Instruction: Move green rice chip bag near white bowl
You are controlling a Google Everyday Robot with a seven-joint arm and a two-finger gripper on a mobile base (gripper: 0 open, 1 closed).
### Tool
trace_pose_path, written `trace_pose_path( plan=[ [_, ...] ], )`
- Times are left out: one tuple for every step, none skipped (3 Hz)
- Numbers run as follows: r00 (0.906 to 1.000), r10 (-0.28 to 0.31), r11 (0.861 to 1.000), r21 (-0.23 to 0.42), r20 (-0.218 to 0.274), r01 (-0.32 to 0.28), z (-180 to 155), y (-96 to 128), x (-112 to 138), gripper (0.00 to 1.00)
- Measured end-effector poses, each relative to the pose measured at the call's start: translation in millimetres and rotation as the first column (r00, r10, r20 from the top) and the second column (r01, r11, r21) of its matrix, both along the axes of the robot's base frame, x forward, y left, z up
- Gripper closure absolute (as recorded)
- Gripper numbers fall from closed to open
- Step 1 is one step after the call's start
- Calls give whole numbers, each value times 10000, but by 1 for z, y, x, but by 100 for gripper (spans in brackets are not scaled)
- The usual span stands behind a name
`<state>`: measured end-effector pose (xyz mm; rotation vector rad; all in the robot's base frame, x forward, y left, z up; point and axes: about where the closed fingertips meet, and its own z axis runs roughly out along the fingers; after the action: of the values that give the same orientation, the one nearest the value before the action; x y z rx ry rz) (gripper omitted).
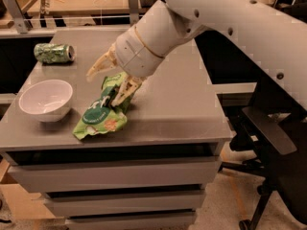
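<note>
The green rice chip bag (100,117) is seen lying near the counter's (172,104) front edge, just beside the white bowl (46,99); the move is judged nearly done, with only withdrawal left. The gripper (102,88) is held spread open over the bag's rear end, perhaps touching it. One bag, one bowl and one soda can (54,53), near the rear-left corner, are counted.

On the worktop (182,104), the white bowl (46,99) sits near the front-left corner. The green rice chip bag (101,113) lies just beside it to the right, close to the front edge. The pincer (108,83), fingers spread, hangs over the bag's rear end, one finger touching it. A can (54,53) lies on its side toward the back-left corner.
</note>
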<state>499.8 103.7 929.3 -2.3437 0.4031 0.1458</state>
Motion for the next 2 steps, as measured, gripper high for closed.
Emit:
trace_pose_path(
  plan=[
    [10000, 39, 10000, 2, 31, -39, 1, 0, -1, 0],
    [9992, -392, 9986, -345, 2, 392, 5, -27, 0, 0]
  ],
)
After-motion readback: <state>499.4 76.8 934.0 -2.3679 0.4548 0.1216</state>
